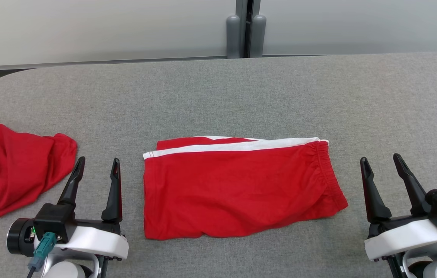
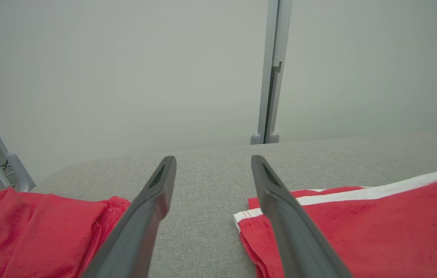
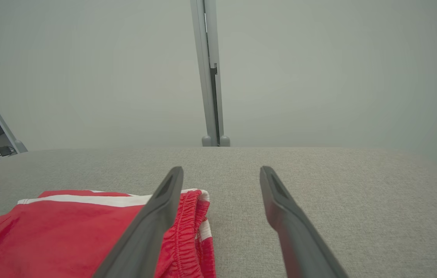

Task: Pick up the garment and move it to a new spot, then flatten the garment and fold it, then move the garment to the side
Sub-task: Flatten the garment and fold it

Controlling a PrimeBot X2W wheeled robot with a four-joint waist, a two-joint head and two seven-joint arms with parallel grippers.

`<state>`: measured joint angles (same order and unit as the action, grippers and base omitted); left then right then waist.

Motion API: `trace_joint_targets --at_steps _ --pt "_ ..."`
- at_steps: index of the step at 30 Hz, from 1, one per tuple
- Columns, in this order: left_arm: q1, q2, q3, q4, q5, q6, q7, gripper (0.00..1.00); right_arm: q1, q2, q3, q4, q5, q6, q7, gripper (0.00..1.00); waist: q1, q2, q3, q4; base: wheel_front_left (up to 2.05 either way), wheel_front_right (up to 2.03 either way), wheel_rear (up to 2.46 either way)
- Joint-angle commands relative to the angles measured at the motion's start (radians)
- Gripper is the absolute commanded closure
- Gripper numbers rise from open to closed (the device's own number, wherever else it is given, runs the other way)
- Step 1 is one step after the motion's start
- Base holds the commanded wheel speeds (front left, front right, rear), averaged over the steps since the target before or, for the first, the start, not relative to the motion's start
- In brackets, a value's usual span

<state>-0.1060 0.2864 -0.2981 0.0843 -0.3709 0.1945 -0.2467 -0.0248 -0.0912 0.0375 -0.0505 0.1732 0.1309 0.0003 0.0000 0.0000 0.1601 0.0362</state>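
Grey counter (image 1: 241, 88) against a pale wall (image 1: 87, 31). The left jaws sit just left of the folded red shorts (image 1: 237, 189), the right jaws just right, both spread wide, empty.

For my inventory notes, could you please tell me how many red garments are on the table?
2. The folded red shorts lie at the centre; a crumpled red garment lies far left, cut off by the picture's edge, so more could be hidden there.

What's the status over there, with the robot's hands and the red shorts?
Left hand open, empty, left of the red shorts. Right hand open, empty, on their right. Shorts folded flat on table. Second red garment far left, not in the way.
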Motion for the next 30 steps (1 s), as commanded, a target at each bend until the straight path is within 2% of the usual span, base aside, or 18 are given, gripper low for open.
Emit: trace_joint_targets --at_steps 1,12,17,30 --pt "0.008 0.005 0.001 -0.008 0.001 0.006 0.004 0.00 0.004 -0.004 -0.003 -0.006 -0.009 0.000 0.002 0.00 0.0000 0.0000 0.000 0.001 0.00 0.00 0.00" --pt "-0.005 0.011 -0.012 -0.026 -0.002 0.010 0.027 0.00 -0.003 -0.004 -0.006 -0.001 -0.012 0.000 0.010 0.00 0.0000 0.0000 0.011 0.009 0.00 0.00 0.00" --pt "-0.035 0.002 -0.022 -0.029 -0.003 0.002 0.029 0.00 -0.029 -0.018 0.028 0.040 -0.005 0.000 0.035 0.00 0.0000 0.0000 0.045 0.031 0.00 0.00 0.00" --pt "-0.095 -0.020 -0.048 -0.001 0.004 -0.012 0.013 0.00 -0.123 -0.007 0.044 0.337 0.017 0.000 0.038 0.00 0.0000 0.0000 0.118 0.076 0.00 0.00 0.00"
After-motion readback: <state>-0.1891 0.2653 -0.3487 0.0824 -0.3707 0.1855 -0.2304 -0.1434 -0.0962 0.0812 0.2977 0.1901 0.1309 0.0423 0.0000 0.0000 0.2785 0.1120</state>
